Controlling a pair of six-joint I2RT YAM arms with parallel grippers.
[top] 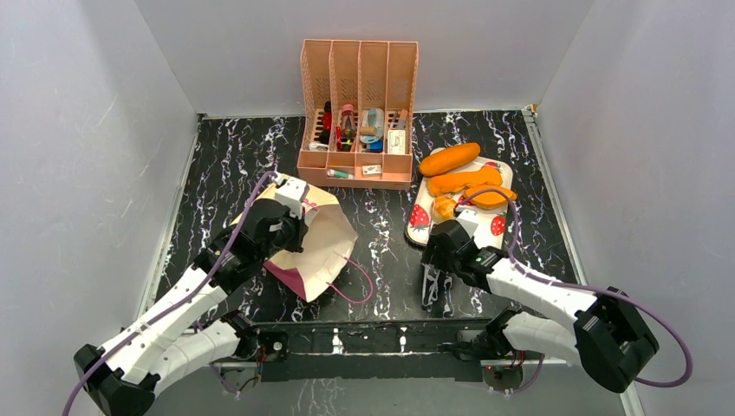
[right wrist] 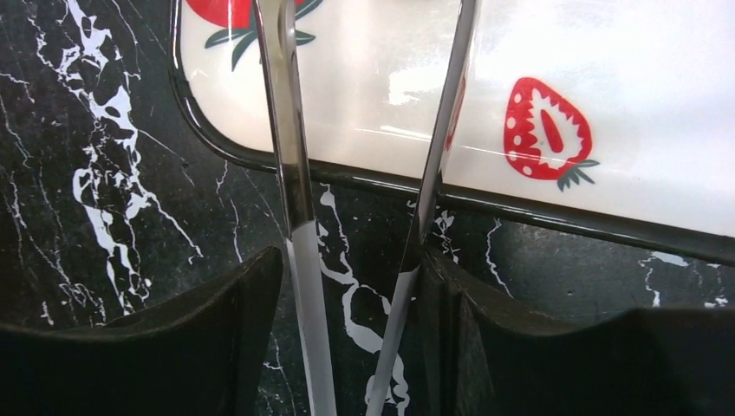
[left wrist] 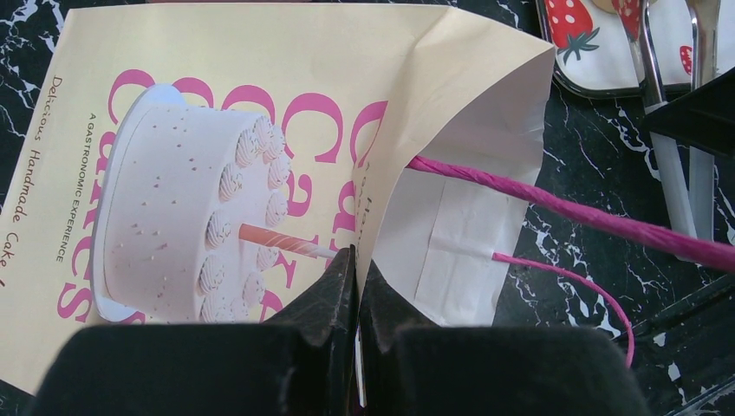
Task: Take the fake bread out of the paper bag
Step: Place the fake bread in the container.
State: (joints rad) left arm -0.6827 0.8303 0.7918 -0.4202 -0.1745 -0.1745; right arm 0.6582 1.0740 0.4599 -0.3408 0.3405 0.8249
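The paper bag (top: 325,238) lies on its side at the left, its "Cakes" face (left wrist: 260,147) up and its mouth toward the right. My left gripper (left wrist: 357,256) is shut on the edge of the bag's mouth. Only white lining (left wrist: 459,234) shows inside the mouth. The fake bread lies on the strawberry tray (top: 419,217): a long loaf, an oval roll (top: 449,159), a knobbly stick (top: 468,180) and a small bun (top: 445,206). At the tray's near end my right gripper (right wrist: 354,256) is part open around metal tongs (right wrist: 295,173), whose two blades reach over the tray rim (right wrist: 520,204).
A peach organiser (top: 357,104) with small items stands at the back centre. Pink cord handles (left wrist: 563,208) trail from the bag onto the black marble tabletop. Grey walls close in both sides and the back. The arm bases sit along the near edge.
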